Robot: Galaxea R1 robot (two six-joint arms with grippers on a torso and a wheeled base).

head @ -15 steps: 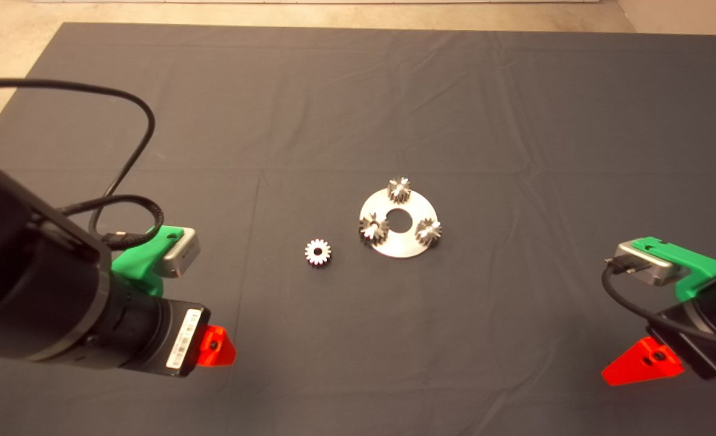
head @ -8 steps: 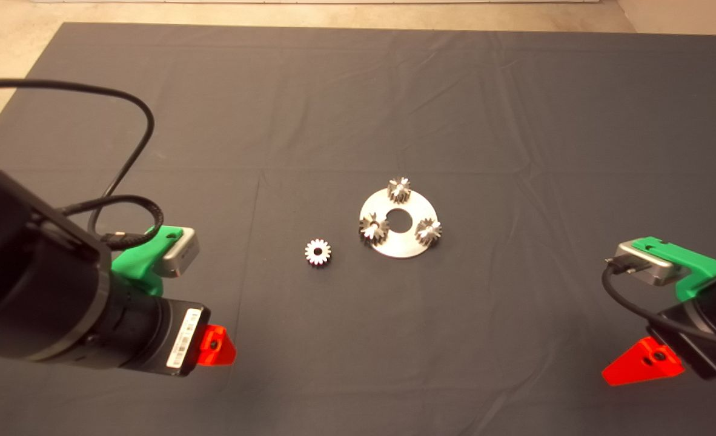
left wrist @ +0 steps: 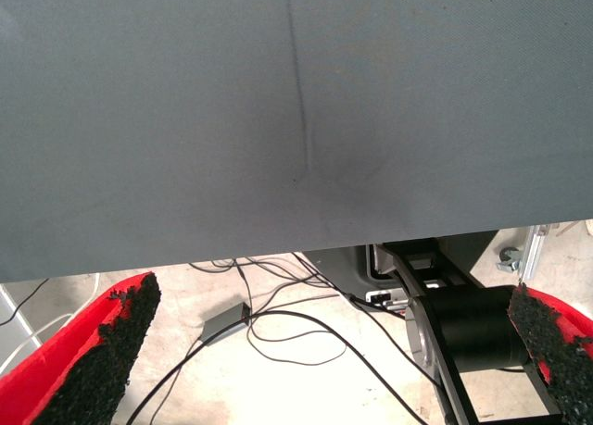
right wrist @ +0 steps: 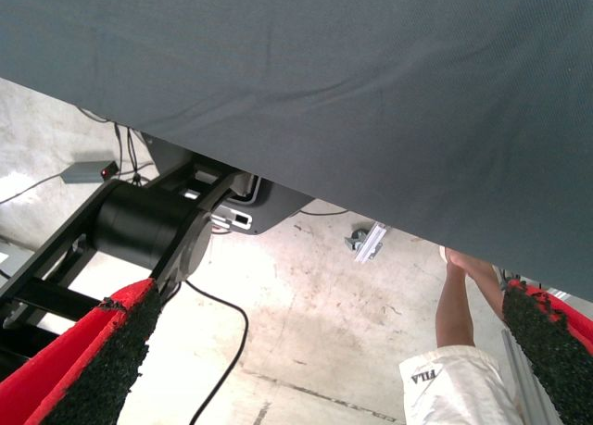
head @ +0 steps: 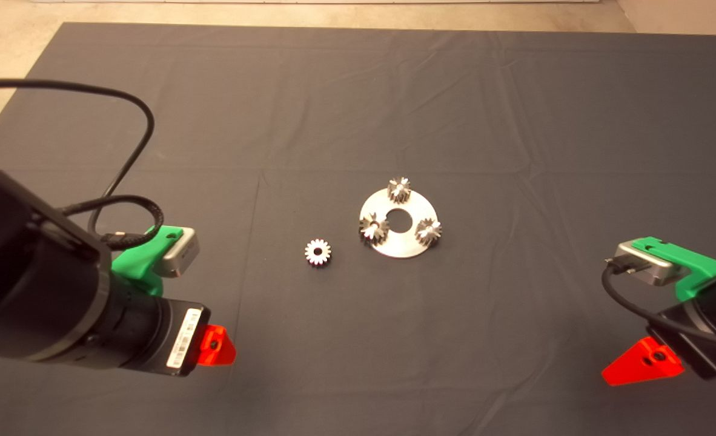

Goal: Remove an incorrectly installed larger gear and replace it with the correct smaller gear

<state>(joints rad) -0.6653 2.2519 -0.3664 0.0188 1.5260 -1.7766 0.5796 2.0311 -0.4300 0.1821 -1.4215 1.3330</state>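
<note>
The larger gear [head: 374, 228] sits on the round silver plate [head: 407, 245], at its left rim, beside two brighter gears. The smaller gear [head: 318, 252] lies flat on the mat [head: 358, 109] just left of the plate. My left gripper [left wrist: 324, 351] waits low left, fingers spread; my right gripper [right wrist: 324, 351] low right, likewise spread, holding nothing.

A dark mat [head: 515, 121] covers the table; cables [left wrist: 278, 332] and a person's leg [right wrist: 459, 305] show on the floor.
</note>
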